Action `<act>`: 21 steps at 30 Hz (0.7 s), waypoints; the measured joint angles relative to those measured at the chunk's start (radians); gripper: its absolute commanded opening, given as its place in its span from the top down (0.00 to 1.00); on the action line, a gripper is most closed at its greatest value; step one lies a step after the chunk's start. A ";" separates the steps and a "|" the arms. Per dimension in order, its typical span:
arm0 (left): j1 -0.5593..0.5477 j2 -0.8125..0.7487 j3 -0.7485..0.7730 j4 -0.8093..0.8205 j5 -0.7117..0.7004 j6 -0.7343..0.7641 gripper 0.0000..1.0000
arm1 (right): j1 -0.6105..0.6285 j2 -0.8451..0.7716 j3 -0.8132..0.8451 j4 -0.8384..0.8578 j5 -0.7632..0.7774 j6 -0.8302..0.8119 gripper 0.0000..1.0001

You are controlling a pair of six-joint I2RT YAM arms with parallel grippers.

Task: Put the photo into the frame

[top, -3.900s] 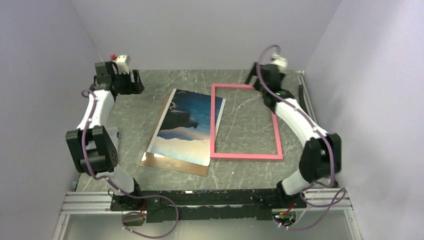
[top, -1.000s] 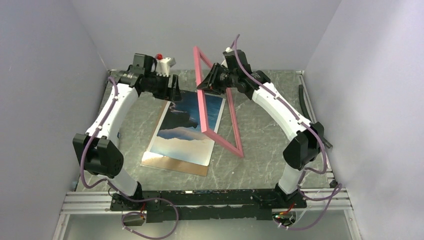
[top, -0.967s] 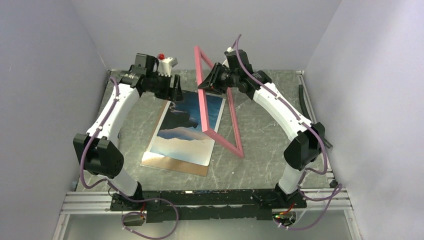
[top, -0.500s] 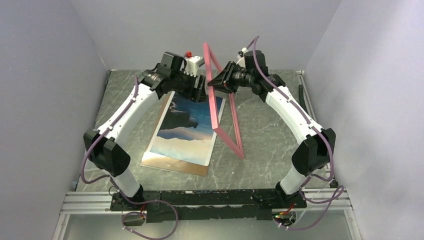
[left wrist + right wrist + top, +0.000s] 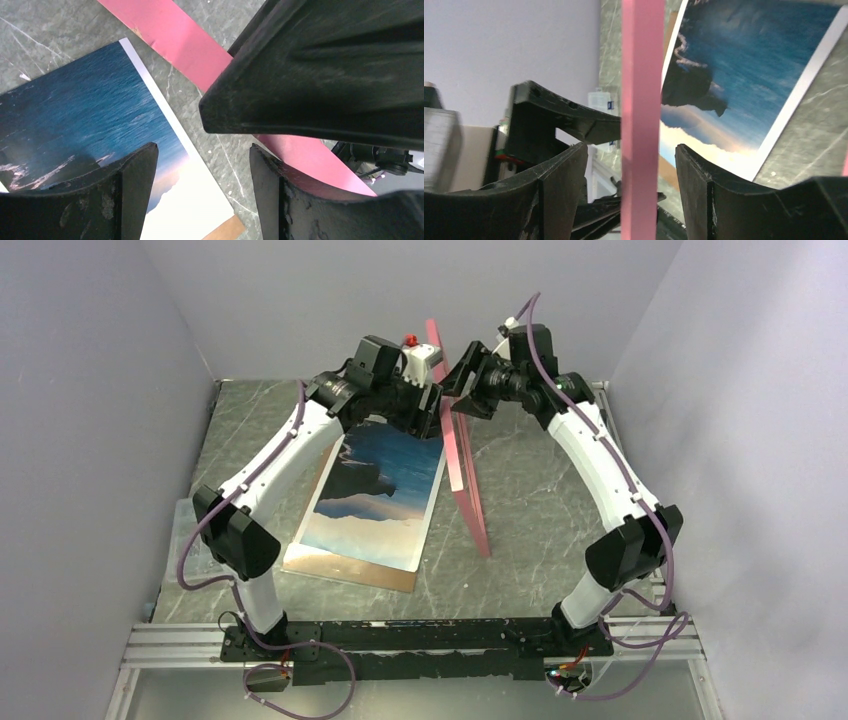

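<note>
The pink frame (image 5: 478, 535) stands almost upright on one long edge, right of the photo (image 5: 385, 475). The photo lies face up on a brown backing board (image 5: 350, 573). My right gripper (image 5: 458, 390) is open at the frame's top. In the right wrist view the pink frame bar (image 5: 641, 75) passes between the fingers of my right gripper (image 5: 630, 147) with a gap on each side. My left gripper (image 5: 430, 420) is open just left of the frame, above the photo's far corner. In the left wrist view my left gripper (image 5: 202, 165) holds nothing, with the frame (image 5: 175, 37) beyond its right finger.
Grey walls close in the marble table (image 5: 540, 500) on three sides. The arms' metal rail (image 5: 420, 635) runs along the near edge. The two grippers sit very near each other at the frame's top.
The frame has tipped from a lean to nearly upright. The right gripper, shut on its top bar before, has opened. The left arm has swung right, up to the frame.
</note>
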 measured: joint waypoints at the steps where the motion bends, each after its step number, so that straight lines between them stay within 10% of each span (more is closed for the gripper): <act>1: -0.006 0.005 0.009 -0.001 -0.006 0.000 0.27 | -0.001 0.006 0.041 -0.040 0.016 -0.023 0.31; 14: -0.117 0.124 0.139 -0.020 -0.125 0.018 0.27 | -0.009 0.064 0.299 -0.364 0.283 -0.288 0.34; 21: -0.122 0.149 0.154 -0.019 -0.150 0.020 0.25 | -0.038 0.064 0.302 -0.437 0.375 -0.356 0.55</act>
